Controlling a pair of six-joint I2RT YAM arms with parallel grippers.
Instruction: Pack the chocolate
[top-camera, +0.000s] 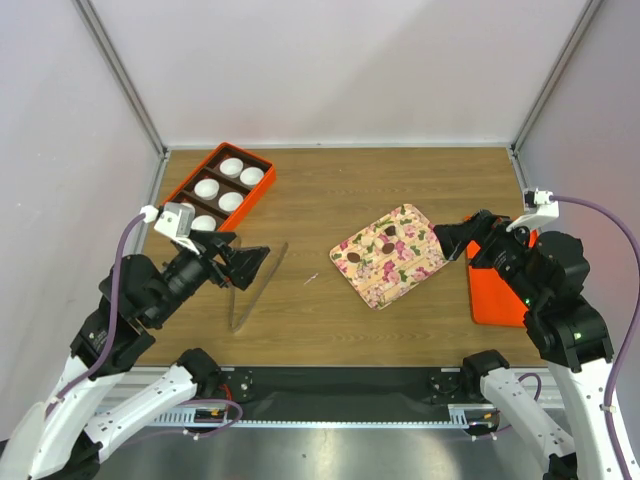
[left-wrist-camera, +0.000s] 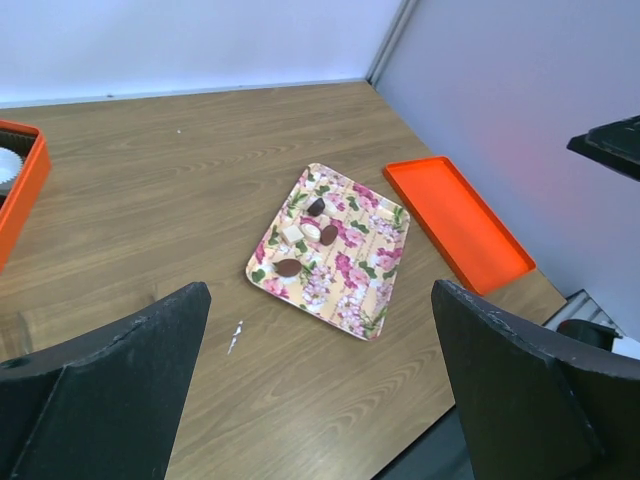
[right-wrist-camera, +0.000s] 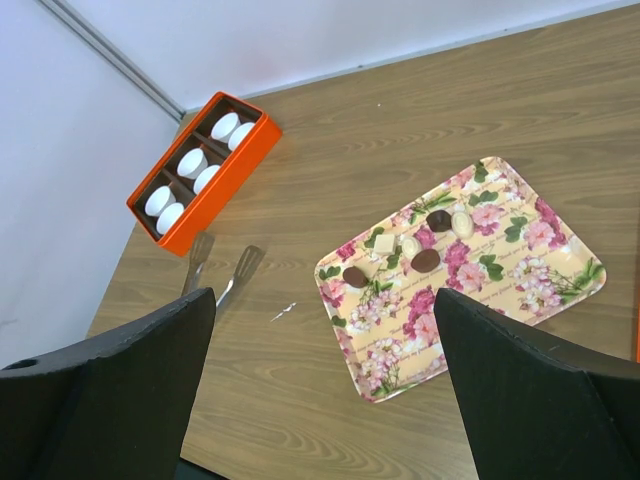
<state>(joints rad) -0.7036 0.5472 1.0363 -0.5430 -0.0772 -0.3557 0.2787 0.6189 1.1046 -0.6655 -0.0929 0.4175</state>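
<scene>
Tray (right-wrist-camera: 520, 270): cream ground; pink blossoms and green leaves all over
Chocolate (right-wrist-camera: 426, 261): dark brown, plain; paler cream pieces (right-wrist-camera: 461, 222) alongside
Box (right-wrist-camera: 228, 186), far ahead and left of right gripper (right-wrist-camera: 325, 295): orange outside; dark brown dividers inside
Cups (right-wrist-camera: 190, 162): white
Lid (left-wrist-camera: 455, 225), ahead and right of left gripper (left-wrist-camera: 320, 290): plain orange
Tongs (right-wrist-camera: 246, 262): silvery grey
Table (top-camera: 300, 200): mid-brown wood grain
Fingers (left-wrist-camera: 100, 380) of both grippers: matt black
Walls (top-camera: 350, 60): pale grey-white
</scene>
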